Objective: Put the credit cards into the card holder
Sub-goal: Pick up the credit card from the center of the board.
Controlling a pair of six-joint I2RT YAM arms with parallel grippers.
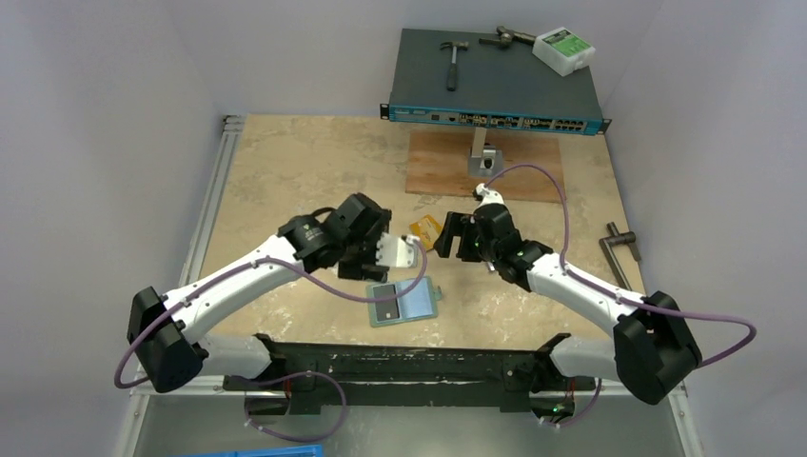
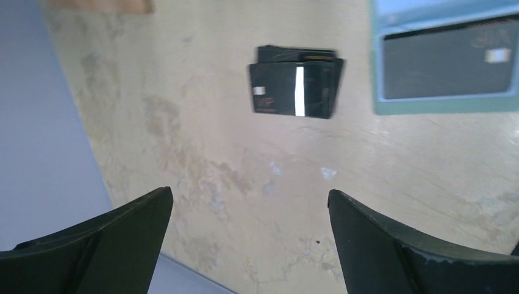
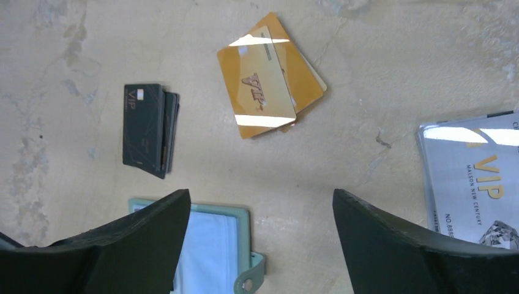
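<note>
Card loading, pick stage. Left end effector (image 2: 250,196) and right end effector (image 3: 260,196): jaws spread wide, nothing held, above the desk (image 3: 367,92). Card holder (image 2: 440,105): open and flat near the arm bases, with a dark card (image 2: 447,61) inside. Loose stock: orange cards (image 3: 269,76) overlapping beyond it, silver card (image 3: 471,177) and black stack (image 3: 150,125) nearby. Handling: take only the top orange card by its edge, then slide it in flat.

I see the teal card holder (image 2: 440,105) lying open, one dark card (image 2: 450,64) inside it. A loose stack of gold cards (image 3: 266,79), black cards (image 3: 150,128) and a silver card (image 3: 471,177) lie outside, nearby.
</note>
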